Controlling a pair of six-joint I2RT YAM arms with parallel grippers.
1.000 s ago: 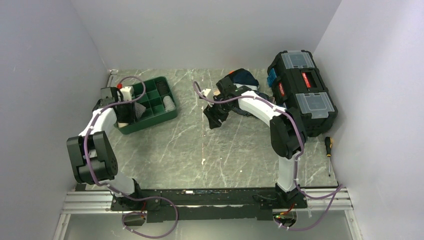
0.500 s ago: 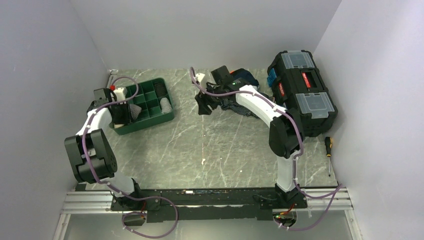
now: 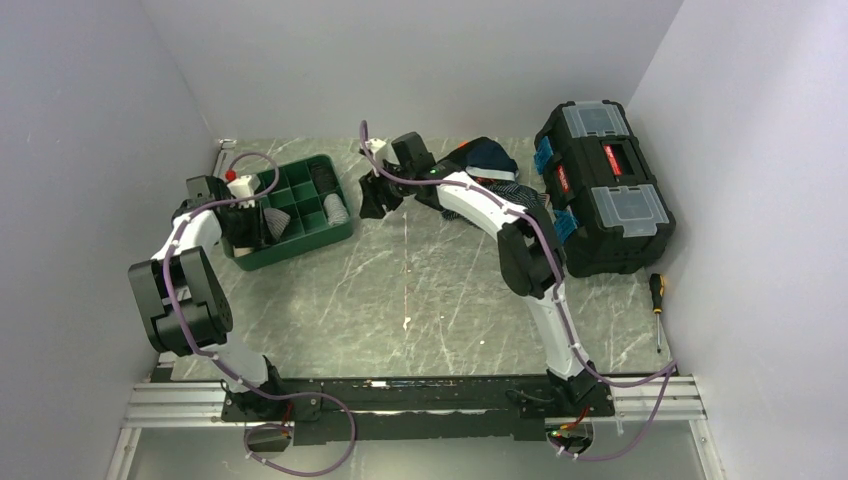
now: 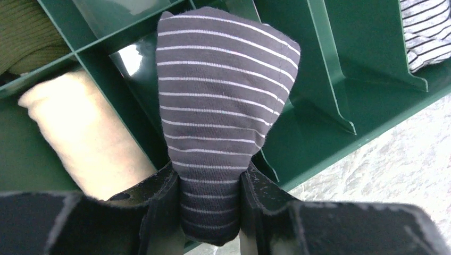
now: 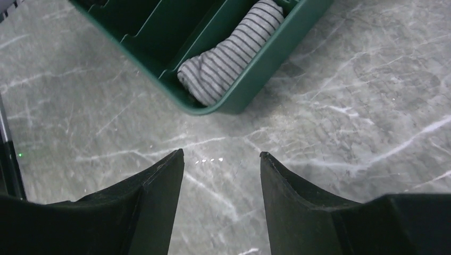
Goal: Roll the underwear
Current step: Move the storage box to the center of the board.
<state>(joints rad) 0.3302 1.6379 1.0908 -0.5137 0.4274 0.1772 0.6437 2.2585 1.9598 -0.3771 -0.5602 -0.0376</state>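
The underwear [image 5: 234, 50] is a pale grey pinstriped roll lying in a corner compartment of the green tray [image 5: 266, 74]; it also shows as a light roll [image 3: 337, 208] from above and at the edge [image 4: 425, 32] of the left wrist view. My right gripper [image 5: 220, 159] hangs open and empty over the marble table, just off that tray corner [image 3: 372, 200]. My left gripper [image 4: 208, 180] is shut on a darker striped garment roll [image 4: 223, 90], held over a tray compartment [image 3: 270, 222].
A cream roll [image 4: 80, 133] and an olive knit [image 4: 26, 37] fill other tray cells. A pile of dark garments [image 3: 490, 158] lies at the back by a black toolbox [image 3: 605, 180]. A screwdriver [image 3: 657, 292] lies at the right edge.
My right arm has swung left from the garment pile to the tray's corner, its jaws narrowing slightly. The left gripper kept its hold and barely shifted.
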